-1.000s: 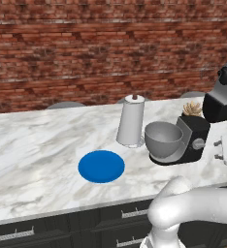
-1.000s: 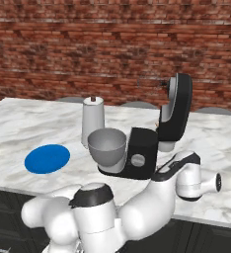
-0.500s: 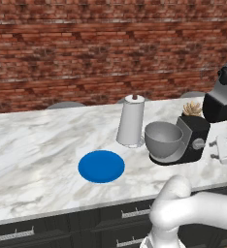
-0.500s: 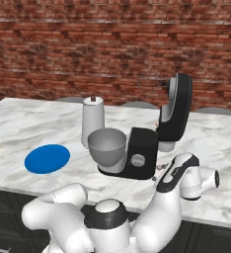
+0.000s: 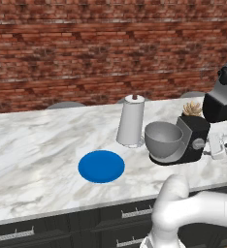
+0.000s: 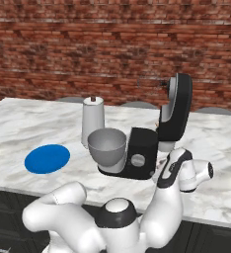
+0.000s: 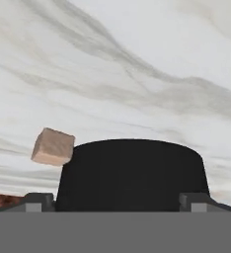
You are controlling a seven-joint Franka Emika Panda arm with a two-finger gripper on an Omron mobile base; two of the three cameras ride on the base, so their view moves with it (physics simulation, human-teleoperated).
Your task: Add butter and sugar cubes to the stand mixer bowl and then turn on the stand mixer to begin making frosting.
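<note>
The black stand mixer [image 6: 142,154] stands on the marble counter with its head [image 6: 175,108] tilted up. Its grey bowl [image 5: 163,140] [image 6: 106,147] sits in front, and a silver knob [image 5: 199,144] is on its side. My gripper [image 5: 211,149] hovers low just right of the mixer's base, facing it. In the hand view my gripper [image 7: 115,200] is open, with its fingertips [image 7: 38,200] far apart. Past them I see a black rounded part of the mixer [image 7: 132,173]. A tan sugar cube [image 7: 52,147] lies on the counter to its left. The butter is out of view.
A tall white roll [image 5: 131,121] [image 6: 93,121] stands just behind the bowl. A blue round plate [image 5: 101,166] [image 6: 47,158] lies to the left. A tan bushy object [image 5: 192,109] sits behind the mixer. A brick wall runs along the back of the counter, and dark drawers lie below its front edge.
The arm's elbow has shifted right in the right base view. The hand has edged slightly toward the mixer's base. The jaws have stayed open.
</note>
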